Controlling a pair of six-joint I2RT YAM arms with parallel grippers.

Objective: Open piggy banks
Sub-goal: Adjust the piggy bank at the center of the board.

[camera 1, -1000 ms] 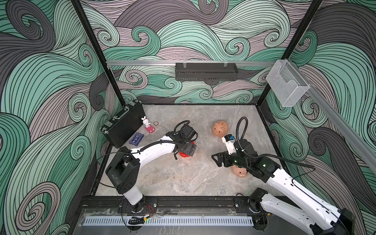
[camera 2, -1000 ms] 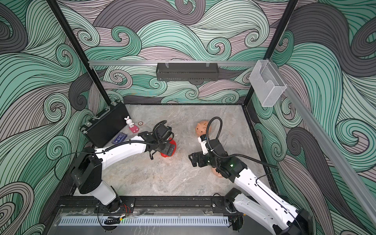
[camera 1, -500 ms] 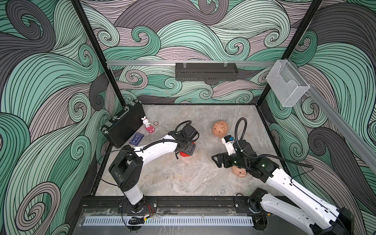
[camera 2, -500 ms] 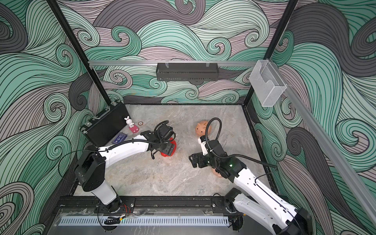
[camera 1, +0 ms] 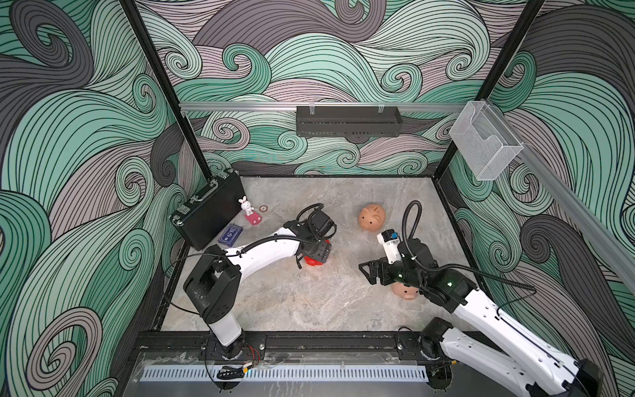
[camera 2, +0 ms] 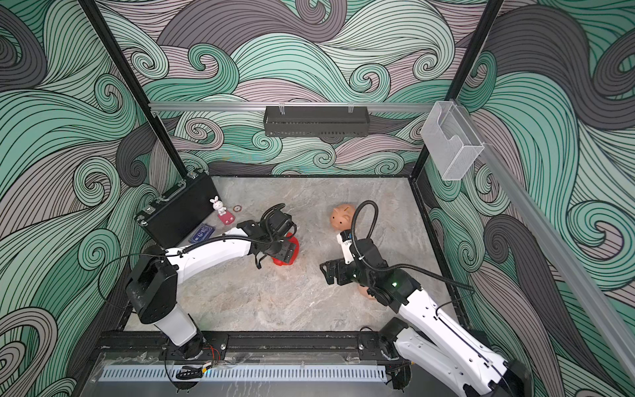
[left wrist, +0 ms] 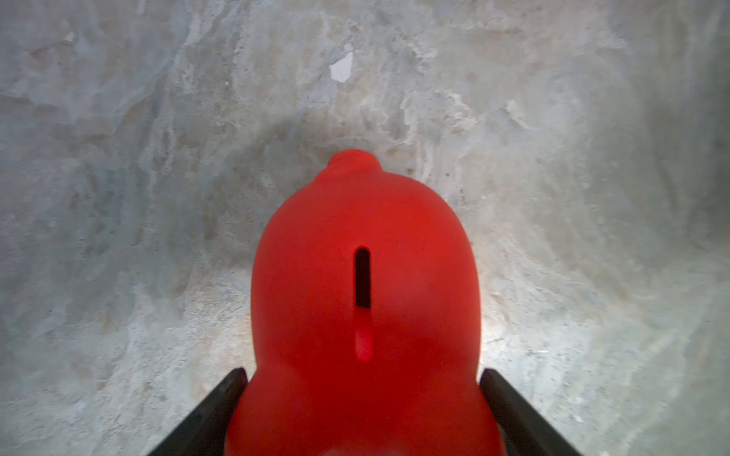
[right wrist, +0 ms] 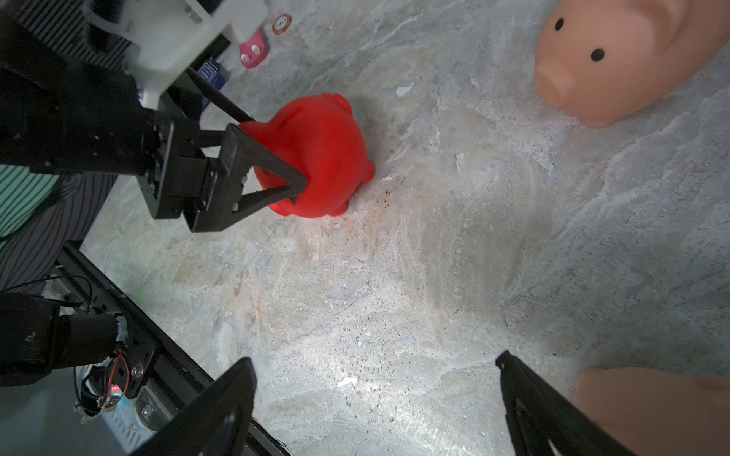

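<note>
The red piggy bank (camera 1: 314, 263) (camera 2: 285, 264) stands on the stone table, coin slot up (left wrist: 362, 276). My left gripper (camera 1: 311, 259) (left wrist: 361, 375) is shut on it, with a black finger (right wrist: 272, 166) pressed against each flank. One peach piggy bank (camera 1: 372, 218) (right wrist: 616, 59) sits further back on the right. Another peach piggy bank (camera 1: 405, 292) (right wrist: 651, 406) lies half hidden under my right arm. My right gripper (camera 1: 367, 273) (right wrist: 373, 359) hangs open high over bare table beside that pig, with nothing between its fingers. No belly plug shows.
A black case (camera 1: 209, 209) leans at the back left. In front of it are a white rabbit figurine (camera 1: 248, 209) on a pink base, a blue card (camera 1: 231, 235) and a small round disc (camera 1: 263, 208). A black rail (camera 1: 309, 338) borders the table's front.
My left gripper's fingers have closed from wide open onto the red piggy bank's sides. The right arm and both peach pigs have stayed where they were.
</note>
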